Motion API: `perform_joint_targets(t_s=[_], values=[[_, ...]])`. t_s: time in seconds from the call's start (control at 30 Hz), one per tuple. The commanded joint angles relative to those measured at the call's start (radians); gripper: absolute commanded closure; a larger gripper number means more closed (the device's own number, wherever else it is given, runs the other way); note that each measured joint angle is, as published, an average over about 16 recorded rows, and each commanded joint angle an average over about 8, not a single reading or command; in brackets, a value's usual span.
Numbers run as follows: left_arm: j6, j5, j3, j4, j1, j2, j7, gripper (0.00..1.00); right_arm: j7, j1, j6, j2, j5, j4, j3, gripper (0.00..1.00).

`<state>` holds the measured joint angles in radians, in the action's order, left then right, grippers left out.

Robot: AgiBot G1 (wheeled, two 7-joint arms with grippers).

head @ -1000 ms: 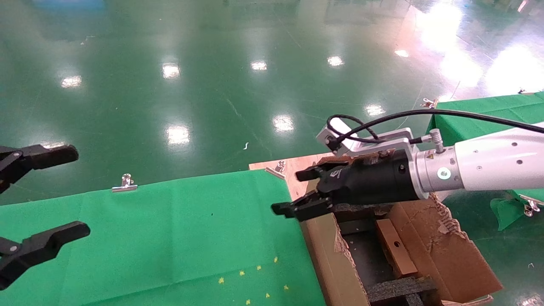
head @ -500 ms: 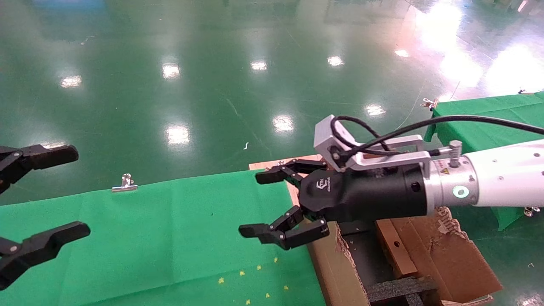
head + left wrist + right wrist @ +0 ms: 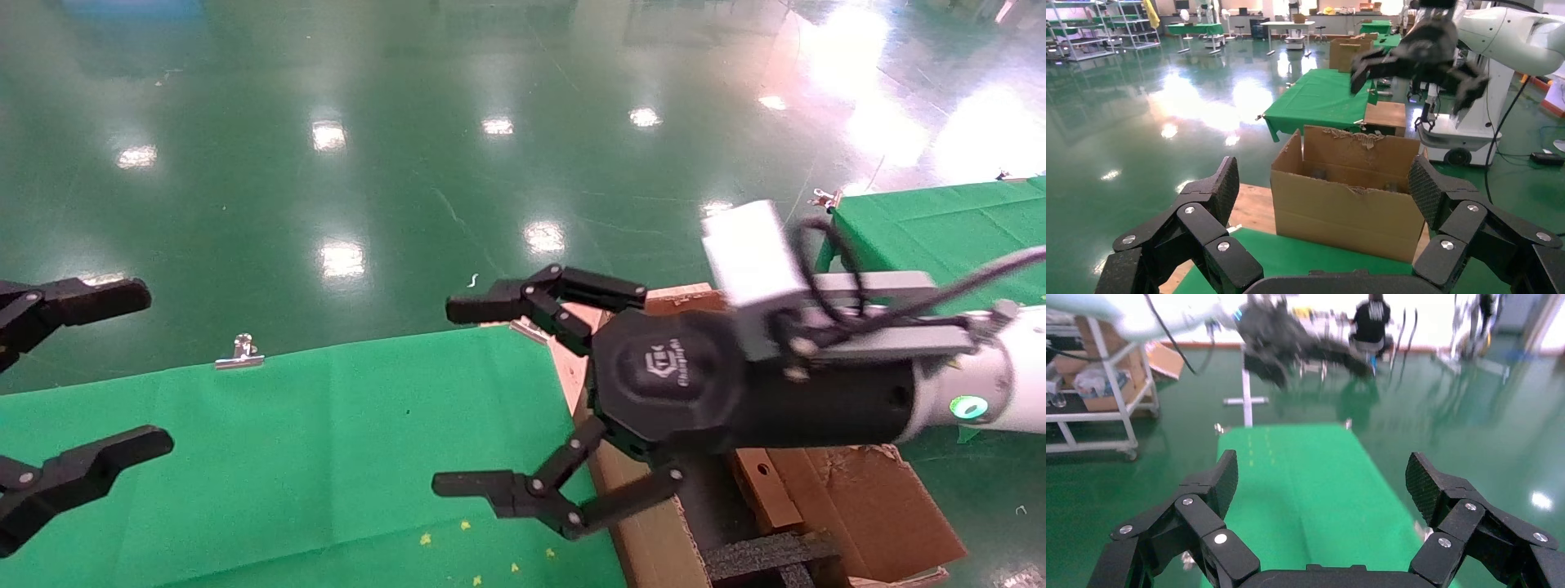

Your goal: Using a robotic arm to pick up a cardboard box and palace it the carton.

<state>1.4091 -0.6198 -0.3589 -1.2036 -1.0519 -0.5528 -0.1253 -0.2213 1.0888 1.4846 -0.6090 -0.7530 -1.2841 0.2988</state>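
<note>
The small brown cardboard box [image 3: 768, 494] with a round hole lies inside the carton [image 3: 654, 539], beside black foam [image 3: 768, 555]; the gripper body hides its far end. The white robotic arm [image 3: 1013, 392] reaches in from the right. Its right gripper [image 3: 458, 396] is open and empty, raised above the carton's left wall and the green cloth's edge. In the right wrist view the right gripper [image 3: 1322, 481] frames only green cloth. My left gripper [image 3: 135, 371] hangs open at the far left. From the left wrist view, the left gripper [image 3: 1326, 187] faces the carton [image 3: 1352, 202].
A green-clothed table [image 3: 327, 425] with a metal clip [image 3: 239, 351] on its far edge fills the lower left. The carton stands on a wooden surface [image 3: 572, 359]. A second green table [image 3: 923, 220] is at the right. Glossy green floor lies beyond.
The right gripper has lifted away from the carton, swung left and nearer the camera, and kept its fingers wide open. The cardboard box stays in the carton. The left gripper has not moved.
</note>
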Motion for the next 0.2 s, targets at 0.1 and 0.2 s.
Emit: perform_joint_targets(t_s=[0.1, 0.2], values=[[0.000, 0.000, 0.000, 0.000, 0.000, 0.000, 0.000, 0.00, 0.053, -0.030, 0.022, -0.005, 0.047, 0.000, -0.040, 0.00], [0.000, 0.000, 0.000, 0.000, 0.000, 0.000, 0.000, 0.00, 0.063, -0.038, 0.029, -0.006, 0.060, -0.001, -0.051, 0.00]])
